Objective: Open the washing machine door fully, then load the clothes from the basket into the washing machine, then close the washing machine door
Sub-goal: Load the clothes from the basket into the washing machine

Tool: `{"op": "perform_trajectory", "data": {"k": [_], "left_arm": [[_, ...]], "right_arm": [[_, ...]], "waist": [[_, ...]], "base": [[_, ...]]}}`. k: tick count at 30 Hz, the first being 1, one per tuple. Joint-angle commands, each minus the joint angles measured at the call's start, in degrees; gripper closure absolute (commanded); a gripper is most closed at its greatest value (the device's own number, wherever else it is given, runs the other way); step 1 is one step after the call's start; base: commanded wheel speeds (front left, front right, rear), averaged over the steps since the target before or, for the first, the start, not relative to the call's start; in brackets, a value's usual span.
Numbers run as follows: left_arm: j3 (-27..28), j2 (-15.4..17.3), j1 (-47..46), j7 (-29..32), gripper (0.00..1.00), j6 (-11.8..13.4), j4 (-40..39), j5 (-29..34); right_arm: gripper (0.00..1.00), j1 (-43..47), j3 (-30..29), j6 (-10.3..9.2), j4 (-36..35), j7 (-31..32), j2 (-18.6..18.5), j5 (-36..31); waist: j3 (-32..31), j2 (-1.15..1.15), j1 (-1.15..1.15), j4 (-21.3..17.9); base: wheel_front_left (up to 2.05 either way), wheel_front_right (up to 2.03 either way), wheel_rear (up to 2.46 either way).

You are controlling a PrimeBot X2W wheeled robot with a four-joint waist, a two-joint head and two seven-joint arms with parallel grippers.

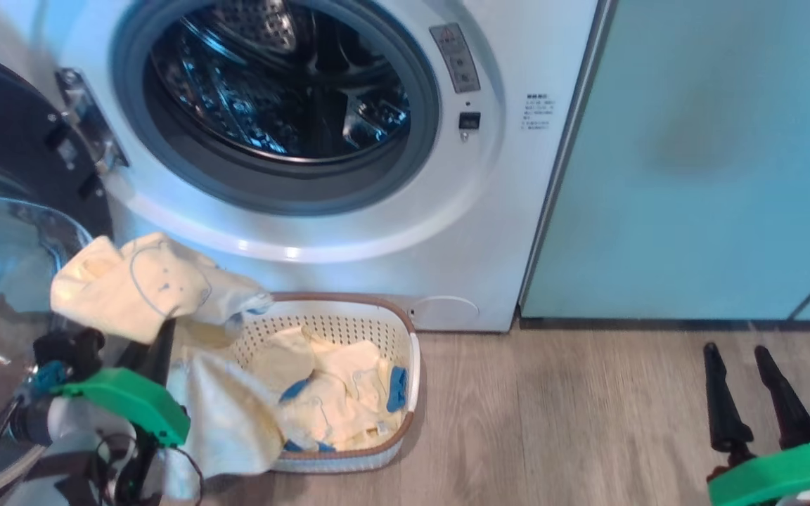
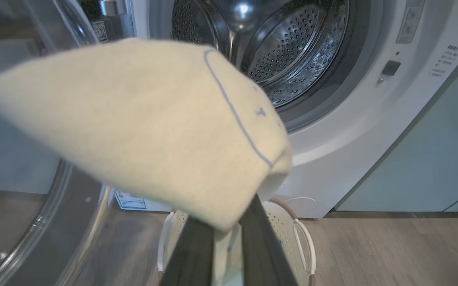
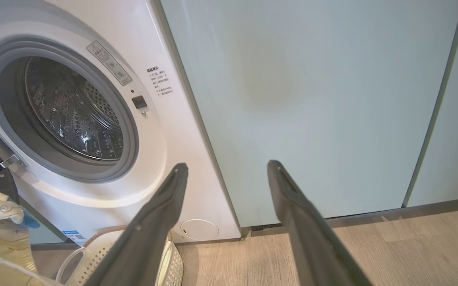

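The clothes [image 2: 133,119] hide the left fingers' [image 2: 261,246] tips; the washing machine door [image 1: 4,133] is cropped.

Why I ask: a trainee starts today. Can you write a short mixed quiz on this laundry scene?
1. True or false: the washing machine door is shut.
2. Pick one. The left gripper holds: A) a pale yellow garment; B) a bottle; C) nothing.
3. Fill the gap: the right gripper, with nothing between its fingers, is ____.

Key: 1 false, the door stands swung open; 2 A; 3 open.
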Motion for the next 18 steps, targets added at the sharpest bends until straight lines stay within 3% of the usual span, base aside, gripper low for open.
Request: {"op": "perform_trajectory", "data": {"k": [1, 18], "left_arm": [[3.1, 1.3, -1.8, -0.6, 1.0, 0.4, -2.4, 0.6], [6.0, 0.0, 2.3, -0.6, 1.0, -0.1, -7.4, 3.0]], "right_arm": [[0.0, -0.5, 0.4, 0.02, -2.0, -0.4, -1.3, -0.3], [0.0, 0.8, -0.6, 0.02, -2.9, -0.4, -0.2, -0.7]], "waist": [[-0.8, -0.01, 0.01, 0.4], [-2.5, -0.01, 0.01, 1.3]], "base": [[0.0, 0.0, 0.0], [0.0, 0.0, 0.0]]}}
